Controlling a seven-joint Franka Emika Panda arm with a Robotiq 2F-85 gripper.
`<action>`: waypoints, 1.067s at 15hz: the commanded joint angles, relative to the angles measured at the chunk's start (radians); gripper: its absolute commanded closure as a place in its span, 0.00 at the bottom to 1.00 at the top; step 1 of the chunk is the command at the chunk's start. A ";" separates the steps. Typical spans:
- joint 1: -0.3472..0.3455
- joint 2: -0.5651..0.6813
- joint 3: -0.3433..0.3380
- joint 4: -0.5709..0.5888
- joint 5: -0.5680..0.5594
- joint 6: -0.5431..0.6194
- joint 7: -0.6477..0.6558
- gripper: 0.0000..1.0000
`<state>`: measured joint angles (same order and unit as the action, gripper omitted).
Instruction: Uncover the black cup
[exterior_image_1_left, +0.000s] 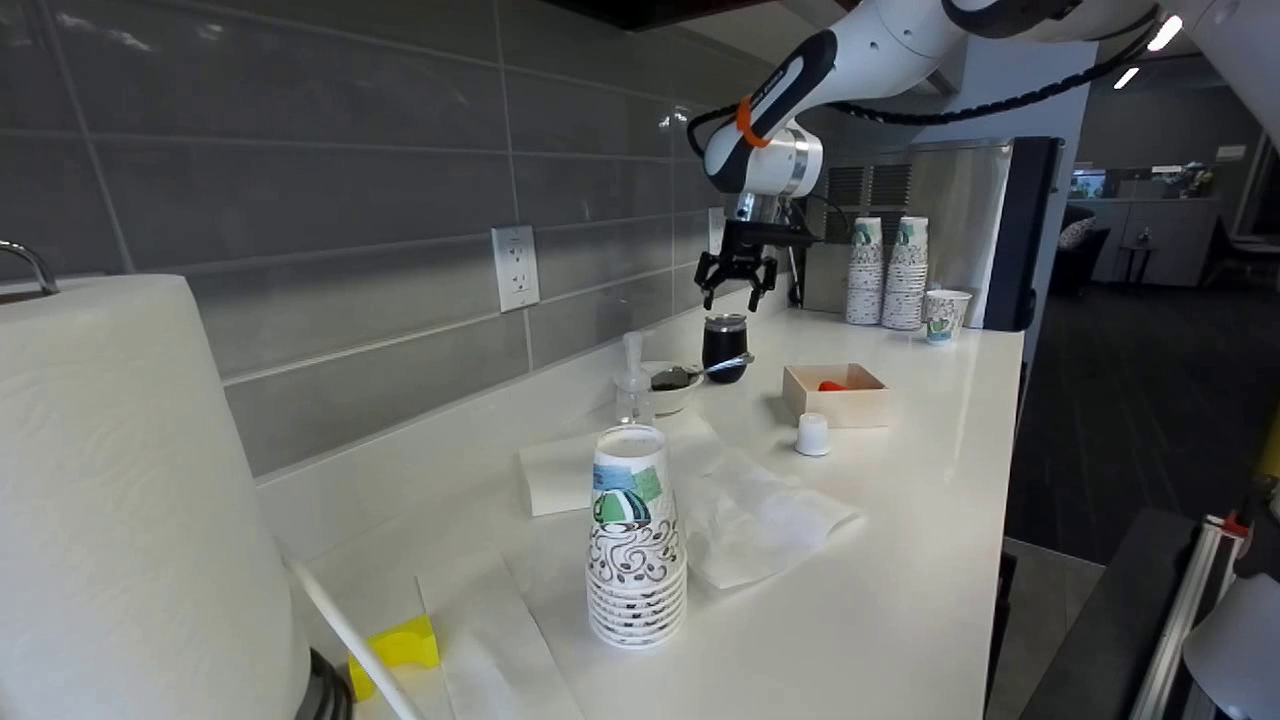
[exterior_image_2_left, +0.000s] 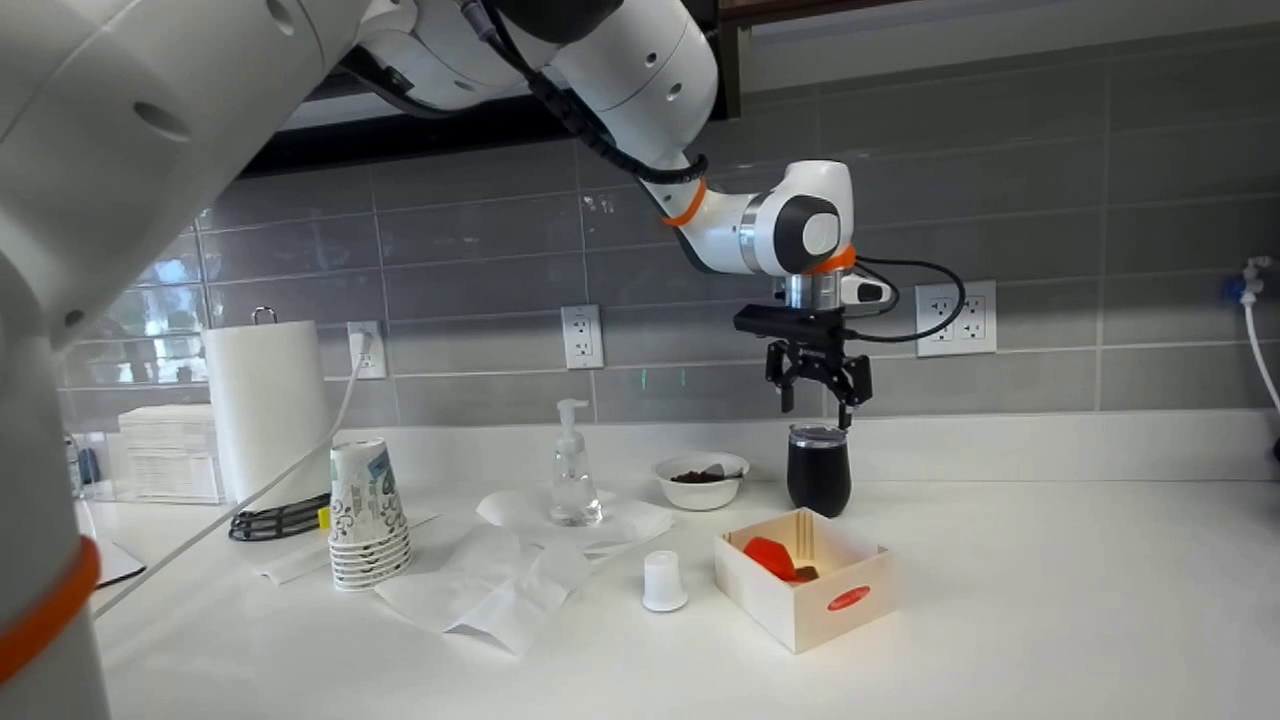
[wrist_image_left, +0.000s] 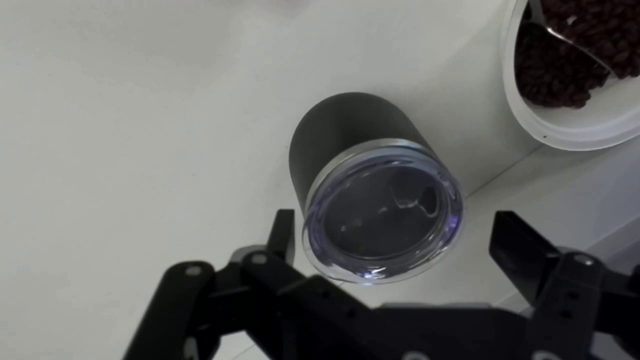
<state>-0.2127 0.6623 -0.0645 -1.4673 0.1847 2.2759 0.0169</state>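
1. The black tumbler (exterior_image_2_left: 819, 485) is standing upright toward the far side of the counter (exterior_image_2_left: 1050, 590), right of the white bowl (exterior_image_2_left: 700, 497) and beyond the wooden box (exterior_image_2_left: 755, 597), wearing its clear lid (wrist_image_left: 382, 212).
2. Above it the gripper (exterior_image_2_left: 816, 409) is hanging with its jaws spread wider than the lid, gripping nothing.
3. In the wrist view the lid is looking closer to the left-hand finger (wrist_image_left: 284, 228); I'm guessing an uncentred descent could be landing that fingertip on the rim and tipping the tumbler.
4. Fingers closing too low could be clasping the body and lifting everything together; too high, they could be slipping off the smooth edge.
5. A tight seal could be dragging the tumbler along, and a sideways tug could be toppling it left into the bowl of dark red beans (wrist_image_left: 555, 72).
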 joint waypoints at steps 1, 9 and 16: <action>0.011 0.048 -0.016 0.081 -0.023 -0.051 0.036 0.00; 0.018 0.091 -0.021 0.142 -0.039 -0.088 0.054 0.00; 0.027 0.120 -0.032 0.176 -0.055 -0.096 0.086 0.00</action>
<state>-0.1962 0.7480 -0.0825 -1.3554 0.1510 2.2199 0.0707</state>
